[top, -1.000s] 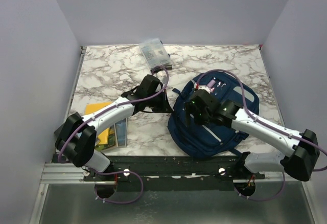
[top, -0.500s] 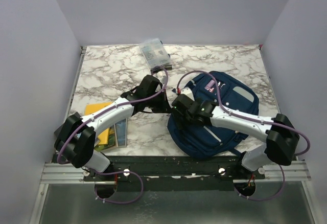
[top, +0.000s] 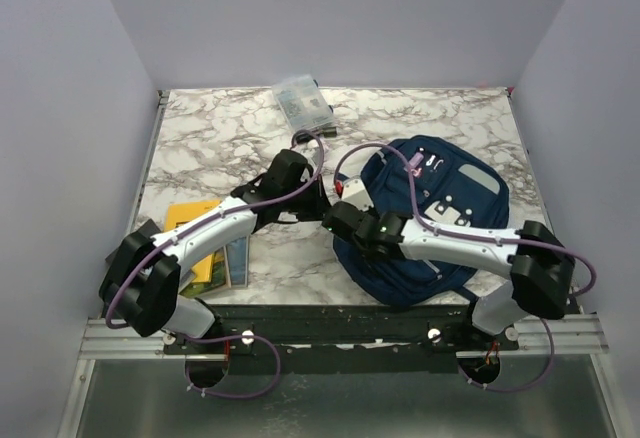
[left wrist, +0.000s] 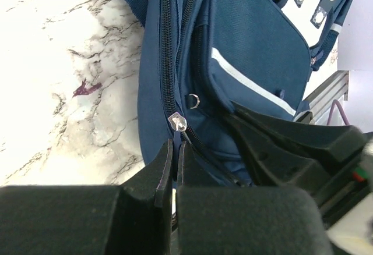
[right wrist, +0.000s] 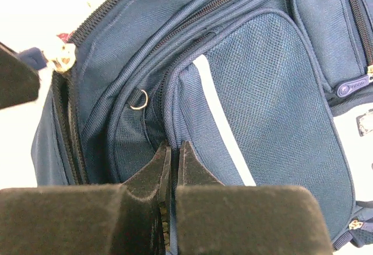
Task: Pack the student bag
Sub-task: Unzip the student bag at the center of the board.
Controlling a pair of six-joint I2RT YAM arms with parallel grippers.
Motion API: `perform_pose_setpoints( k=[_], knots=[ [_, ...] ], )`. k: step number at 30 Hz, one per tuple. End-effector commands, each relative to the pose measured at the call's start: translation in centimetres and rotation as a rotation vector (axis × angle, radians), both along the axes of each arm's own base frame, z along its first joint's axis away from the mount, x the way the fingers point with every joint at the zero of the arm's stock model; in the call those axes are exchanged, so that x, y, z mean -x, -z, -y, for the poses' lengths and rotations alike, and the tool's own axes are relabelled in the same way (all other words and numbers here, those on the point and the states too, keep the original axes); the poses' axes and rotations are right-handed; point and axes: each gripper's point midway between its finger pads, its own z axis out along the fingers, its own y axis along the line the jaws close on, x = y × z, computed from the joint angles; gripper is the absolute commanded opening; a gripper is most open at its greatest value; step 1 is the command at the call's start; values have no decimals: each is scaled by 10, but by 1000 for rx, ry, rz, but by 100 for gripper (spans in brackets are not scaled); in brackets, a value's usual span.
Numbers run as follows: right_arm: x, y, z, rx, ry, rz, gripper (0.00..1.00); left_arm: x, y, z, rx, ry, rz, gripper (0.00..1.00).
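The student bag point(top: 440, 213), a navy backpack with grey trim, lies on the right half of the marble table. My left gripper point(top: 318, 201) is at the bag's left edge. In the left wrist view it point(left wrist: 175, 150) is shut on the blue pull of the main zipper, just below the silver slider point(left wrist: 178, 121). My right gripper point(top: 343, 220) sits next to it at the same edge. In the right wrist view it point(right wrist: 173, 149) is shut on a fold of the bag's fabric point(right wrist: 175, 115) beside the front pocket point(right wrist: 262, 103).
A clear plastic pouch point(top: 303, 104) lies at the back of the table. A yellow book point(top: 193, 233) and a thin blue one point(top: 237, 260) lie near the left arm's base. A small metal ring point(right wrist: 139, 99) hangs on the bag's side.
My right gripper has moved left across the bag to its left edge and closed from open onto the fabric. The left gripper has stayed shut and has barely moved.
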Motion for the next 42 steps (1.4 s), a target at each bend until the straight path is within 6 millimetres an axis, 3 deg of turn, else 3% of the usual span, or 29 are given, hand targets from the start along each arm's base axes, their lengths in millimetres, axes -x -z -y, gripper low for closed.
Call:
perform_pose_setpoints(
  k=[1,3,7,9,13,16,17,18,20,21,25,28,30,31,32,33,35,37,42],
  knots=[
    [-6,-34,19,8,-121,104,0,8,-12,-15,10,-28,44,0],
    [7,-41,4,-56,-290,62,1,6,-9,-19,8,-32,35,0],
    [20,-50,1,-145,-340,52,1,-11,-30,-1,274,77,-107,0],
    [25,-50,-6,-182,-363,28,1,-27,-36,9,297,120,-105,0],
    [23,-47,-9,-175,-356,20,1,-47,-35,17,265,115,-123,0],
    [13,-57,-3,-186,-261,73,1,-40,-37,17,269,112,-125,0],
    [12,-60,1,-183,-227,74,8,-37,-36,16,266,110,-125,0],
    [11,-63,5,-185,-180,74,25,-32,-33,13,263,108,-133,0],
    [17,-61,11,-184,-123,26,49,-25,-31,9,258,103,-137,0],
    [24,-57,9,-197,-117,-18,54,-21,-29,6,256,99,-142,0],
    [52,-53,-4,-320,-137,-163,54,-10,-28,2,257,99,-149,0],
    [71,-63,-32,-482,-247,-233,50,-7,-29,4,258,103,-145,0],
    [78,-61,-47,-553,-288,-264,38,-6,-31,6,260,106,-142,0],
    [78,-59,-52,-565,-292,-271,26,-5,-32,7,261,110,-141,0],
    [77,-55,-55,-567,-285,-278,24,-4,-33,9,262,114,-140,0],
    [75,-52,-59,-571,-287,-278,26,-3,-35,10,264,118,-139,0],
    [71,-48,-66,-581,-297,-265,41,0,-35,11,265,124,-140,0],
    [66,-40,-64,-539,-291,-256,41,0,-34,10,262,118,-141,0],
    [60,-25,-36,-416,-211,-234,37,2,-33,8,254,114,-137,0]
  ],
)
